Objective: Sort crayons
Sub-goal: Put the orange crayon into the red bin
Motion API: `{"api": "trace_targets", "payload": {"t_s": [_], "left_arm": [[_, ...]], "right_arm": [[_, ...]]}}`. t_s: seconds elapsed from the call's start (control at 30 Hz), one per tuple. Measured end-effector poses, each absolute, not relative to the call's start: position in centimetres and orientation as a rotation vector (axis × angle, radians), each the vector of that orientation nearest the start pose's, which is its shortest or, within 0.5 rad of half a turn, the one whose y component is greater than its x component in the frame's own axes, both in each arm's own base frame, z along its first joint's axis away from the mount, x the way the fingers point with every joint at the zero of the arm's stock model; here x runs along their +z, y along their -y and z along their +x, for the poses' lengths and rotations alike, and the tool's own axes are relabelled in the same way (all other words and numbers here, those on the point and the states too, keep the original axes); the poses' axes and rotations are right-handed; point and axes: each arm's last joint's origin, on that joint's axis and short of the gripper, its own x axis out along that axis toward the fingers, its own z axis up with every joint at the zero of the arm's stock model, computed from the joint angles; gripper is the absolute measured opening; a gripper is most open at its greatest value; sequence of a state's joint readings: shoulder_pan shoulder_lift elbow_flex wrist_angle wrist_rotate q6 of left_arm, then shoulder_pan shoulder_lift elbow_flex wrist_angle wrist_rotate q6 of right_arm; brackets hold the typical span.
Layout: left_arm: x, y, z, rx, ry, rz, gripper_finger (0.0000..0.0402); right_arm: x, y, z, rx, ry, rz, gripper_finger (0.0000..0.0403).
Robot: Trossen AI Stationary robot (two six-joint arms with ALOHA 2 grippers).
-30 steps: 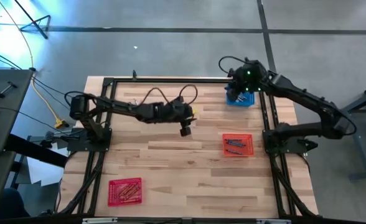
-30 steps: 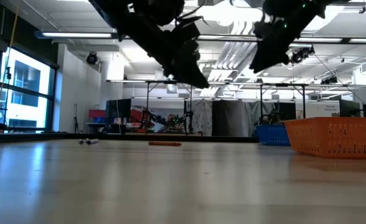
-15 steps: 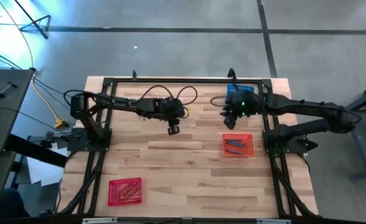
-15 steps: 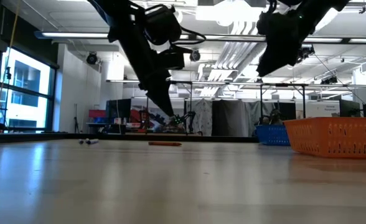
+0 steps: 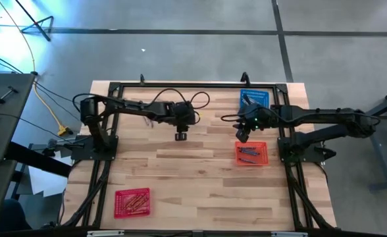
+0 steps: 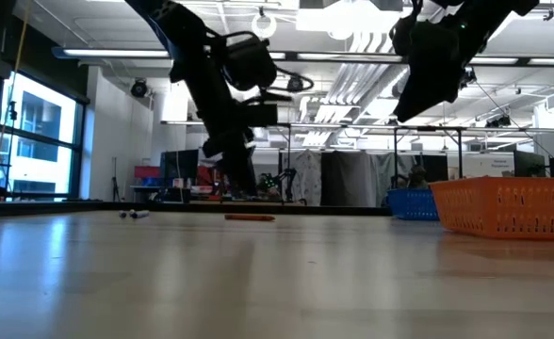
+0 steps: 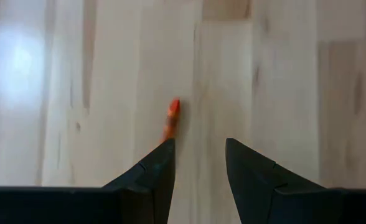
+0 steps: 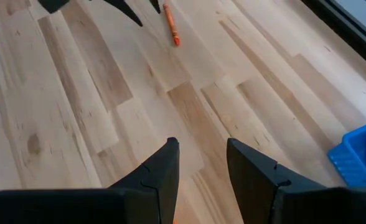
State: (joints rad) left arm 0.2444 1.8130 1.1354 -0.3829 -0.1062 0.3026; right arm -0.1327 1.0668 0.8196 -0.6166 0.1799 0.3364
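**A:** How far along are you with the sorting?

**B:** Most of the way, by the look of it. Your orange basket [image 5: 251,153] and the red basket [image 5: 132,201] both hold sticks already, and the blue basket [image 5: 255,100] has a few in it too, though you can't count them from above. What you have left on the wooden surface [image 5: 200,178] is an orange crayon [image 7: 170,120], plus two small grey-blue crayons [image 6: 134,214] lying near the far edge in the low view.

**A:** Where does the orange one sit for you?

**B:** Just ahead of your left gripper [image 7: 198,155], a little off toward one fingertip rather than centred in the gap. Those jaws are spread and carry nothing; the gripper hangs above the surface, pointing down at it.

**A:** And the other arm?

**B:** Your right gripper [image 8: 198,155] hovers between the blue and orange baskets, jaws parted and empty. From its wrist camera the same orange crayon lies well ahead of the tips, beside the left arm's dark fingers.

**A:** So what remains?

**B:** I'd judge you need to centre the left jaws over the orange crayon, lower, pinch it and carry it to the red basket. Then the grey-blue pair go to the blue one.
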Motion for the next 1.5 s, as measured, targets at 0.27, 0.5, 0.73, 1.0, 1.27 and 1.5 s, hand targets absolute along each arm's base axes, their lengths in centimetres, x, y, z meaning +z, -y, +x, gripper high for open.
{"api": "trace_targets", "payload": {"t_s": [0.27,0.5,0.73,1.0,1.27,1.5], "left_arm": [[14.6,-10.9,34.4,0.198,-1.182,0.142,0.0129],[13.6,-12.5,34.1,0.233,-1.207,0.108,0.0129],[13.1,-13.6,33.8,0.194,-1.195,0.021,0.0129],[12.7,-13.9,33.6,0.159,-1.198,-0.026,0.0129],[12.5,-13.8,33.4,0.153,-1.223,-0.037,0.0129],[12.4,-13.8,33.4,0.176,-1.226,-0.078,0.0119]], "right_arm": [[26.0,3.2,20.5,-0.44,-0.798,0.291,0.0128],[26.2,3.2,20.7,-0.438,-0.778,0.293,0.0128],[26.2,3.2,20.7,-0.437,-0.771,0.294,0.0128],[26.2,3.2,20.7,-0.437,-0.77,0.293,0.0128],[26.2,3.2,20.7,-0.436,-0.769,0.293,0.0128],[26.2,3.2,20.7,-0.436,-0.769,0.293,0.0128]]}}
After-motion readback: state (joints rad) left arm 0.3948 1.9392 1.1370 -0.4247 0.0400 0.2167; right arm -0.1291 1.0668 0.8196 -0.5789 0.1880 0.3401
